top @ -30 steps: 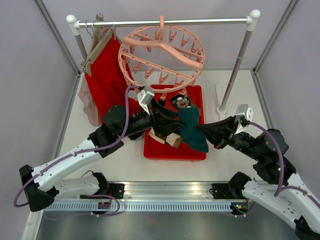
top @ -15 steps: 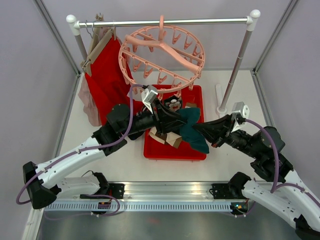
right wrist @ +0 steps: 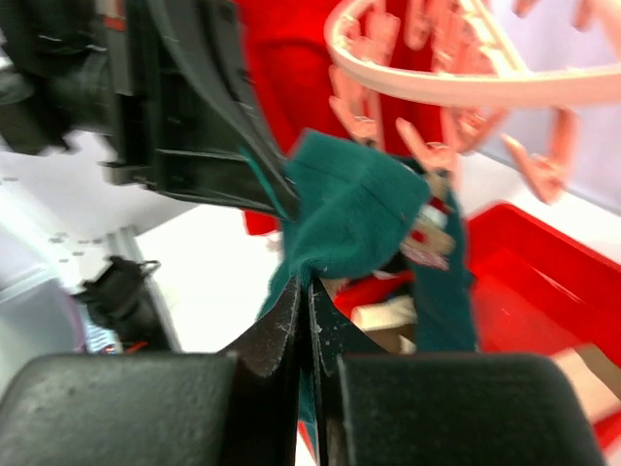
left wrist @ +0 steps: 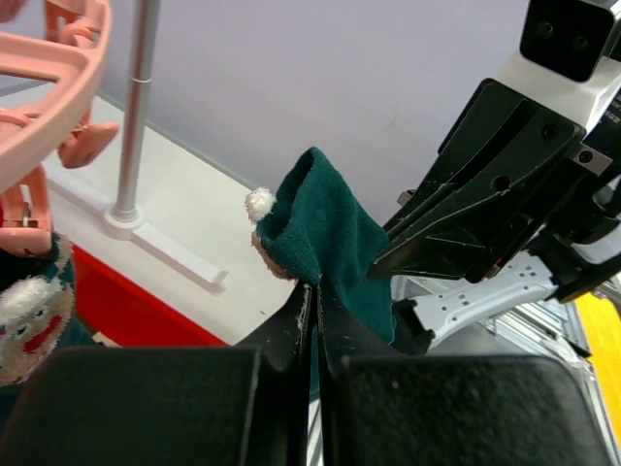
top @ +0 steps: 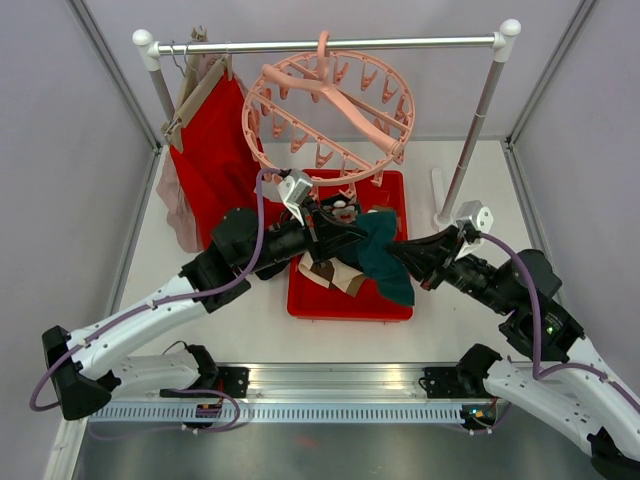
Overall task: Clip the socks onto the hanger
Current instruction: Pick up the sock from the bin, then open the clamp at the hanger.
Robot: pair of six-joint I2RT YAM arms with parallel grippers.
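White tabletop (top: pixel 250 310): red tray (top: pixel 300 305) holds tan socks (top: pixel 343 280). Left gripper (top: pixel 362 238) and right gripper (top: pixel 392 256) jaws both clamped on teal sock (top: pixel 385 275) above tray, below pink ring hanger (top: pixel 350 103).

Robotics lab test cell. Plain grey panel walls (top: pixel 60 150) box in a white table (top: pixel 255 320). Left arm (top: pixel 150 310) and right arm (top: pixel 540 330) are bolted to an aluminium rail (top: pixel 330 382), purple cables (top: pixel 259 215) exposed. A clothes rack (top: pixel 330 44) stands at the back.

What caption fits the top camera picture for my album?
Left gripper and right gripper pinch one teal sock over the red tray, near the pink hanger.
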